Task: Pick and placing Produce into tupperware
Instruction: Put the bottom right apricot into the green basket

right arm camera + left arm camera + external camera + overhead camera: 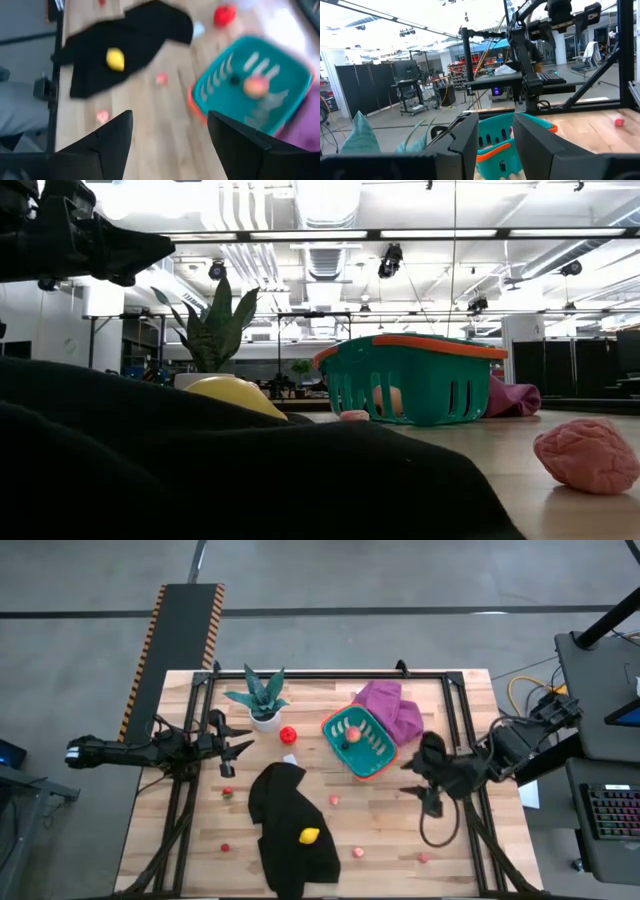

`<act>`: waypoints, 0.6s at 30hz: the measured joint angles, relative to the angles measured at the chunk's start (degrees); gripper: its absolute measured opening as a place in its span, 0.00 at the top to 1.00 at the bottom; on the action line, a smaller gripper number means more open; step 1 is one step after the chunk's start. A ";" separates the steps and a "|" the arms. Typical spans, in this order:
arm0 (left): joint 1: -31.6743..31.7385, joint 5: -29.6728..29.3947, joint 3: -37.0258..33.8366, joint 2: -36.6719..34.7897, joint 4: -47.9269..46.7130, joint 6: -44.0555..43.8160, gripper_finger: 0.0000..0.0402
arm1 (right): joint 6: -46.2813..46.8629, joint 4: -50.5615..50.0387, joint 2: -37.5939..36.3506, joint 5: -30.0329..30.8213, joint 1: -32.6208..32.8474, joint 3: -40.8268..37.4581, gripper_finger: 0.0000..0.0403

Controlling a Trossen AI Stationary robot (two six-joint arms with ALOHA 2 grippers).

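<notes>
plastic toy produce point(333, 800) looks light, hard and slippery; i'd pinch each across its middle. my right gripper point(170, 137), jaws spread and empty, hangs beside the tupperware point(362, 762). left gripper point(495, 142): a narrow gap, nothing between.

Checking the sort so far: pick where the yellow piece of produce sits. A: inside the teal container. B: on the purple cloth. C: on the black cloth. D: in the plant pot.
C: the yellow produce lies on the black cloth, away from the teal container.
</notes>
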 joint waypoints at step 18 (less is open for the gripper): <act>-0.01 -0.15 0.00 0.10 2.81 -0.16 0.73 | 22.72 -12.06 0.09 -0.79 17.89 -1.89 0.38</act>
